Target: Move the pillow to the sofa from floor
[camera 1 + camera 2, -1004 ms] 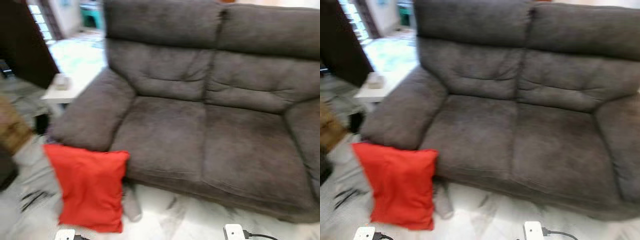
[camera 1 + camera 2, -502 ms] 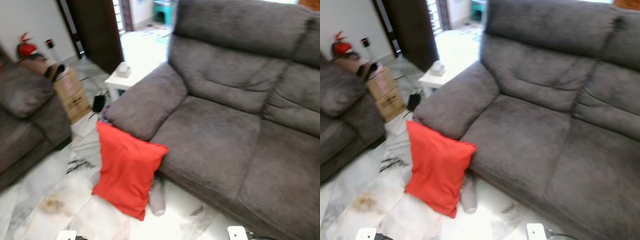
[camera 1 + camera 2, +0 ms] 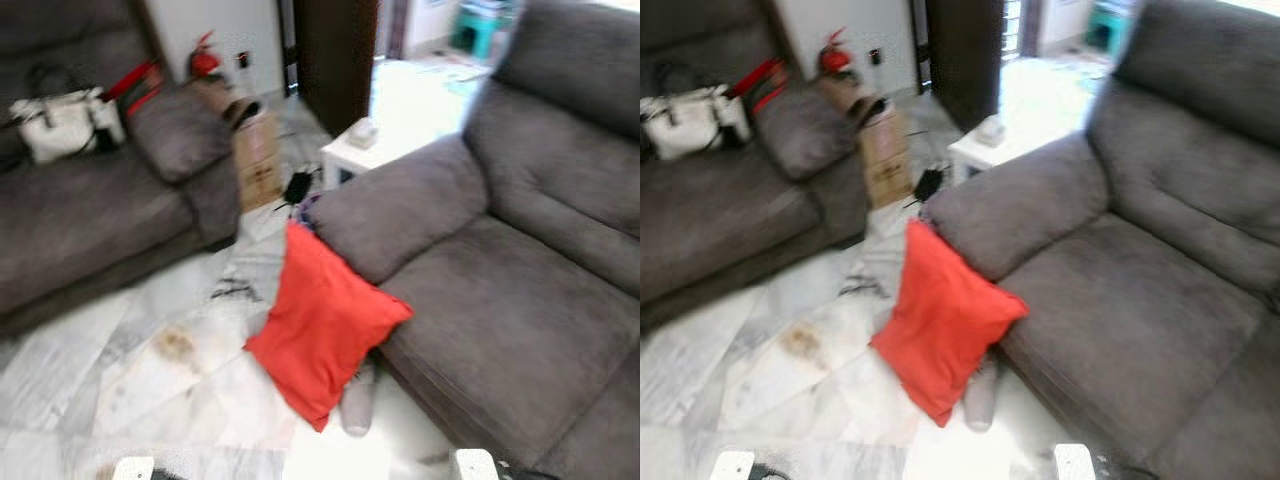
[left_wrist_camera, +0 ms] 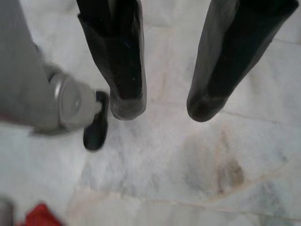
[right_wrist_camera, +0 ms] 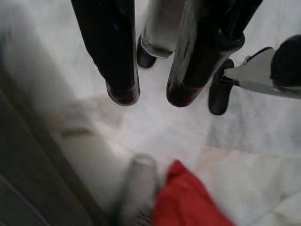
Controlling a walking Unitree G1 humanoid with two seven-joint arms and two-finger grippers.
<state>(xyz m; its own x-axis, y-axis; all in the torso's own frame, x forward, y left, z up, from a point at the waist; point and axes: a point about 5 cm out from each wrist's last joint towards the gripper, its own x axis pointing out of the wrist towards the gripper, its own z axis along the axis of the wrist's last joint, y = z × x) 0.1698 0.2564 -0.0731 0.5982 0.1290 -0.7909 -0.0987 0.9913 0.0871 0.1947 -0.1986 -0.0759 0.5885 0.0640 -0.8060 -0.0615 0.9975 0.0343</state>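
I've got the red pillow (image 3: 325,325) standing on edge on the marble floor (image 3: 130,390), leaning against the front of the grey sofa (image 3: 500,330) just below its armrest, with a grey cylinder (image 3: 356,400) beside its lower corner. My left gripper (image 4: 162,106) hangs over bare floor, fingers apart and holding nothing; a red corner of the pillow sits off at the frame edge, well apart from it. My right gripper (image 5: 150,96) also hangs spread and empty above the floor, with the pillow and the cylinder near it beyond the fingertips, not touching. A second sofa (image 3: 90,210) carries a white bag (image 3: 60,120).
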